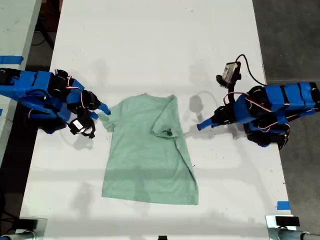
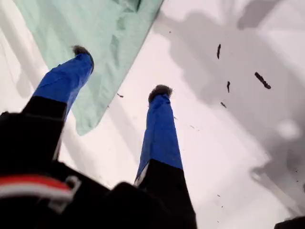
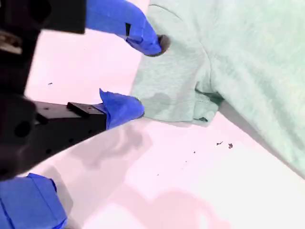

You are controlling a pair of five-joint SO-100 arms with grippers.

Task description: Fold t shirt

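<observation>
Shirt (image 1: pixel 150 155) is lying mid-desk (image 1: pixel 150 45) in the exterior view, one sleeve already folded over; both arms are reaching in low from its sides.

First wrist view: my first end effector (image 2: pixel 121 71) is hanging spread, at the shirt's folded side, holding nothing.

Second wrist view: my second end effector (image 3: pixel 143 76) is gaping around the other sleeve's edge; closing shallow, it could catch one layer and drag the shirt askew.

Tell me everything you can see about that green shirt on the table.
The t shirt is plain pale mint cloth, lying mostly flat on the white table. One sleeve is folded inward over the body; the other lies spread, with my second gripper open around its edge. My first gripper hangs open at the folded side.
</observation>
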